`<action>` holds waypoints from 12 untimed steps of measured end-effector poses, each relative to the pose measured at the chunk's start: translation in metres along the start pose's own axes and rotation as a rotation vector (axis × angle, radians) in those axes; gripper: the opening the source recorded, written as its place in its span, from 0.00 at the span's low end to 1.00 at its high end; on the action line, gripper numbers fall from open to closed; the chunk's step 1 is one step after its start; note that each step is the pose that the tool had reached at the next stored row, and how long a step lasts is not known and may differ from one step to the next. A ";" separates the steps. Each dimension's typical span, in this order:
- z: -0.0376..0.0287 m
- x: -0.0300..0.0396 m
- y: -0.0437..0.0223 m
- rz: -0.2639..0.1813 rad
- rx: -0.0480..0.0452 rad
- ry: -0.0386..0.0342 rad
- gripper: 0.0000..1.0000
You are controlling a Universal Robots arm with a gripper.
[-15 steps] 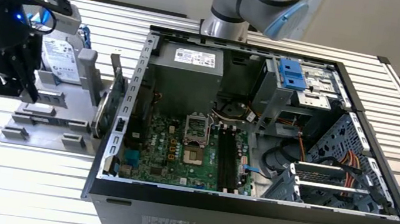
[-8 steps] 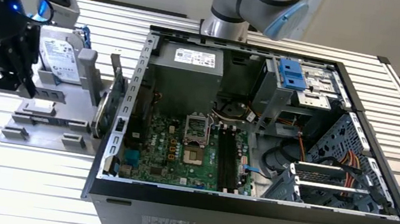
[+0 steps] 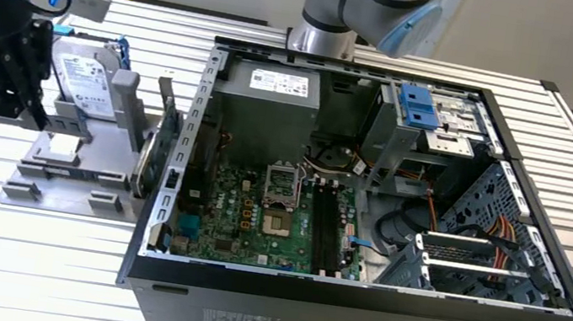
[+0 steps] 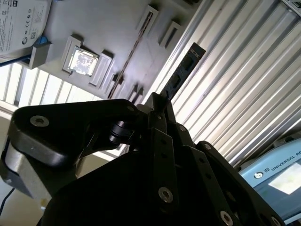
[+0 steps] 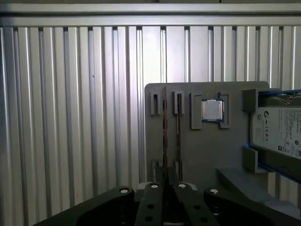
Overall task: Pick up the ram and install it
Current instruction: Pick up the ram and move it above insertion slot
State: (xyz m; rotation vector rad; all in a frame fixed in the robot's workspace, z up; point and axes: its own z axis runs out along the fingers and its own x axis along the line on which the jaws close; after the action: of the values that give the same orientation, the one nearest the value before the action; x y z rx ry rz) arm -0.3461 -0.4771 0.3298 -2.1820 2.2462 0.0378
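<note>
The gripper (image 3: 31,109) hangs at 9 o'clock in the exterior view, over the grey fixture (image 3: 66,196), which carries a silver hard drive (image 3: 84,75). Its fingers are pressed together on the ram (image 4: 184,70) (the second wrist view shows this best). The long axis of the dark stick runs parallel to the ribs of the table (image 3: 22,257), and in the exterior view these ribs go from 9 to 3 o'clock. The free end points away from the fingers and shows against bare ribs, just beside the fixture's edge. A second stick (image 4: 134,47) stands in a slot of the fixture, parallel to the held one and near a square chip (image 4: 84,61). At 3 o'clock of the fixture is the open computer case (image 3: 354,315), with its side wall just beside the fixture. Inside it the motherboard (image 3: 254,224) lies flat, and its long black slots (image 3: 324,226) run from 12 to 6 o'clock. At 6 o'clock of the fixture the table is bare ribbed surface.
</note>
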 end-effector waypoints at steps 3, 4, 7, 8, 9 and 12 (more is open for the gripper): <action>-0.0056 -0.0002 0.0000 0.000 0.0001 -0.0001 0.00; -0.0073 -0.0003 0.0000 0.000 0.0001 -0.0001 0.00; -0.0121 -0.0005 0.0001 0.000 -0.0001 0.0001 0.00; -0.0132 -0.0005 0.0001 0.000 0.0000 0.0000 0.00; -0.0144 -0.0006 0.0001 0.000 0.0000 0.0000 0.00; -0.0185 -0.0007 0.0002 0.000 0.0001 -0.0001 0.00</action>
State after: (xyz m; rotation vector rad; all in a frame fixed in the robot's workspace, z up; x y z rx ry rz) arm -0.3461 -0.4768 0.3483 -2.1820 2.2461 0.0378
